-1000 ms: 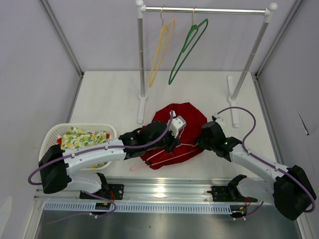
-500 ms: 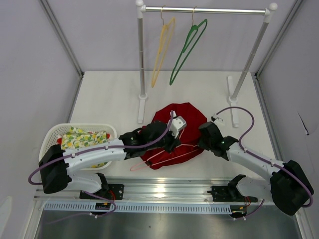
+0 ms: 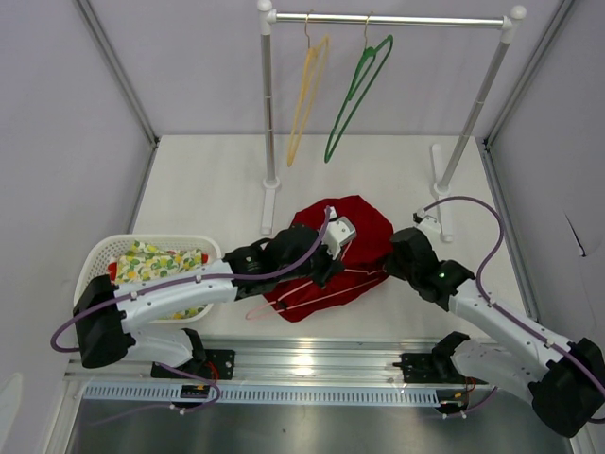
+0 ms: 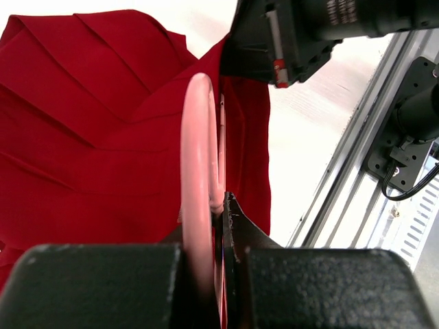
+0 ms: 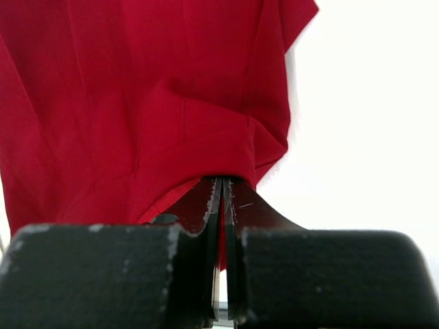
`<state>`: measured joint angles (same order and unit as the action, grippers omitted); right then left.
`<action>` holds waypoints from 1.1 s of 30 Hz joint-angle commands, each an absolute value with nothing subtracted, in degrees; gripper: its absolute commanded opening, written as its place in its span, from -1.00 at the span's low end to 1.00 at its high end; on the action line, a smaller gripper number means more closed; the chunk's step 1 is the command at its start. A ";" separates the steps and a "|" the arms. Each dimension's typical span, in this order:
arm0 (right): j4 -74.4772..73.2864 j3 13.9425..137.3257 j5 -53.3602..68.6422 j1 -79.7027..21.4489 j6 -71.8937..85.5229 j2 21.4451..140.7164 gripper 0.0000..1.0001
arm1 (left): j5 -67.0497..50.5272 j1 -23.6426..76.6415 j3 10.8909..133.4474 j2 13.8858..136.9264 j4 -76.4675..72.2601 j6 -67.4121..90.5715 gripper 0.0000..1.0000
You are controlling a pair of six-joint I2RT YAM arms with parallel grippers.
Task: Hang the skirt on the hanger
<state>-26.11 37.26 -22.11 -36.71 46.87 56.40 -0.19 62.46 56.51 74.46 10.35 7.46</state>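
Note:
The deep-red skirt (image 3: 359, 232) lies bunched on the table in front of the rack, also filling the left wrist view (image 4: 89, 130) and the right wrist view (image 5: 137, 96). The pale pink hanger (image 3: 301, 305) lies across and partly under it, one rounded end toward the near left. My left gripper (image 3: 319, 267) is shut on the hanger wire (image 4: 199, 157) over the skirt's near left part. My right gripper (image 3: 395, 263) is shut on the skirt's right edge, with red fabric pinched between its jaws.
A clothes rail (image 3: 392, 19) at the back holds a yellow hanger (image 3: 307, 90) and a green hanger (image 3: 356, 85); its posts and feet (image 3: 269, 203) stand just behind the skirt. A white basket (image 3: 104, 251) with floral cloth (image 3: 156, 263) sits at the left.
My right gripper has closed on the skirt's right edge and risen a little. My left gripper has shifted slightly with the hanger.

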 commanded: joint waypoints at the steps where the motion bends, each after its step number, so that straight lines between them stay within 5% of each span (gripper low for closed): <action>1: -27.60 38.23 -24.35 -36.04 46.14 53.35 -1.00 | 0.00 62.84 58.71 71.90 10.81 7.38 -1.00; 33: -25.75 34.28 -14.33 -30.59 46.58 45.18 -1.00 | 6.15 62.75 51.42 64.07 1.32 11.34 -1.00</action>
